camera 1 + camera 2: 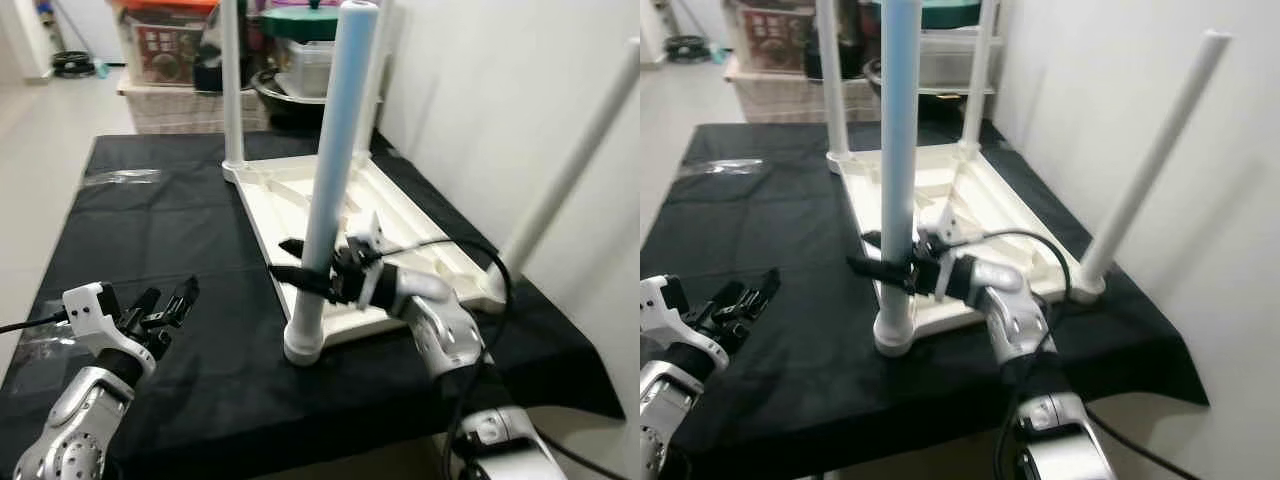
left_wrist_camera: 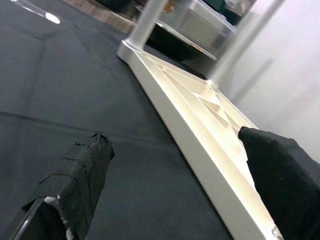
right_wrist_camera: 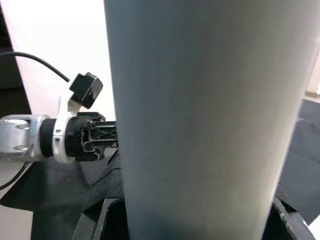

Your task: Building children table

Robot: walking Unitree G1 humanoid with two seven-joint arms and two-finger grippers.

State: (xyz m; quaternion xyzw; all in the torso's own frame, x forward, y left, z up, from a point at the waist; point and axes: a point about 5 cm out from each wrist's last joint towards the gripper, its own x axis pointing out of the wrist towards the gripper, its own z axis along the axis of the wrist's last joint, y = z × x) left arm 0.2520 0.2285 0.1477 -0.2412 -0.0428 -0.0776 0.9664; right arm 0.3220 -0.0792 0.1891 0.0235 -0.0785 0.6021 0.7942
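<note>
Right tool [image 1: 305, 268] clamps leg [image 1: 335, 170] at tabletop [image 1: 400, 205] corner.

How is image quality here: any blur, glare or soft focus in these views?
Left eye view: evenly lit but somewhat blurred, with glare off a plastic wrapper on the black cloth. Right wrist view: the pale blue leg is so close that it looks soft and featureless. Left wrist view: the left tool's fingers are sharp, while the white tabletop is softer.

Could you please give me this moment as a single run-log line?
right pincer: shut on light blue leg | leg: upright in corner of upturned tabletop | left pincer: open, above black cloth
</note>
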